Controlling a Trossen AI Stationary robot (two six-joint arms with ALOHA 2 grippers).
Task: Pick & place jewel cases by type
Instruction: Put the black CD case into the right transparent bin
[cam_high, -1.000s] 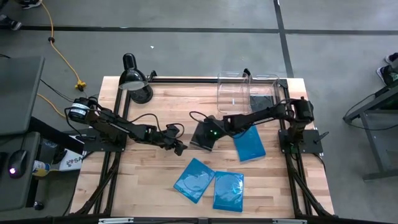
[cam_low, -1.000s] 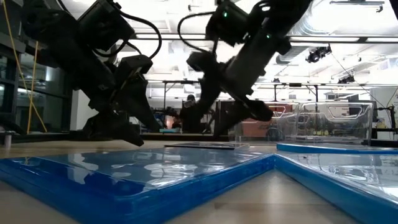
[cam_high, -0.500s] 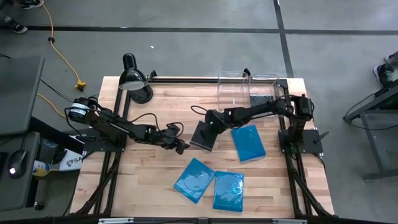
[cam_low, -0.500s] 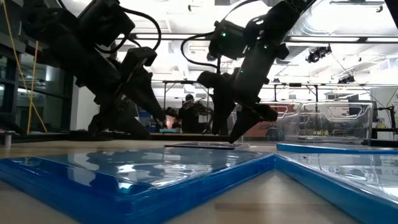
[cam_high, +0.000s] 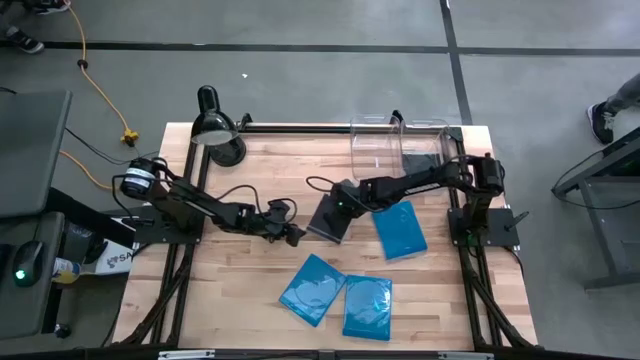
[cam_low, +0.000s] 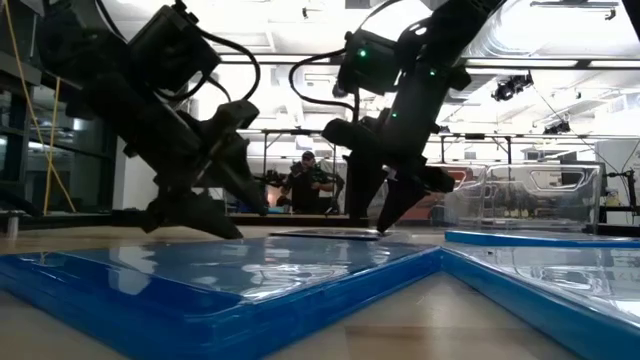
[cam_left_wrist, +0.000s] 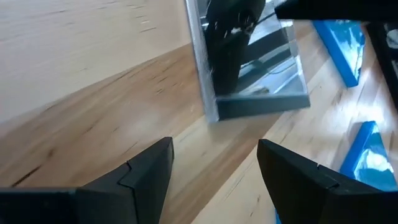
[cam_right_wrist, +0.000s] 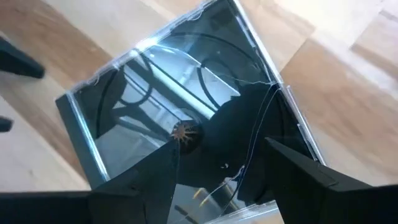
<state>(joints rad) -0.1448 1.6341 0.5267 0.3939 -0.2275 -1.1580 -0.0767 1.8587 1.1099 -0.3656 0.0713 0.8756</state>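
A glossy black jewel case (cam_high: 325, 220) lies flat mid-table, with three blue jewel cases (cam_high: 400, 230) (cam_high: 312, 289) (cam_high: 367, 307) flat to its right and nearer the front edge. My right gripper (cam_high: 338, 208) stands open right over the black case (cam_right_wrist: 174, 112), fingers pointing steeply down, tips just above its top (cam_low: 325, 234). My left gripper (cam_high: 294, 238) is open and low over bare wood just left of the case (cam_left_wrist: 255, 93), pointing at it with nothing between its fingers. My right gripper's fingertips (cam_low: 385, 222) come from above to within a hair of the black case's top face near its far right part. Whether they touch it cannot be told. The case lies flat on the table.
Two clear bins (cam_high: 375, 150) (cam_high: 428, 135) stand at the far edge; a dark case (cam_high: 420, 162) lies in the right one. A black desk lamp (cam_high: 215, 130) stands at the far left corner. A person shows in the room beyond (cam_low: 305, 185).
My right gripper has tipped from a slant to pointing steeply down and rolled, so both fingers now stand over the black case. My left gripper has rolled a little. The cases have stayed where they were.
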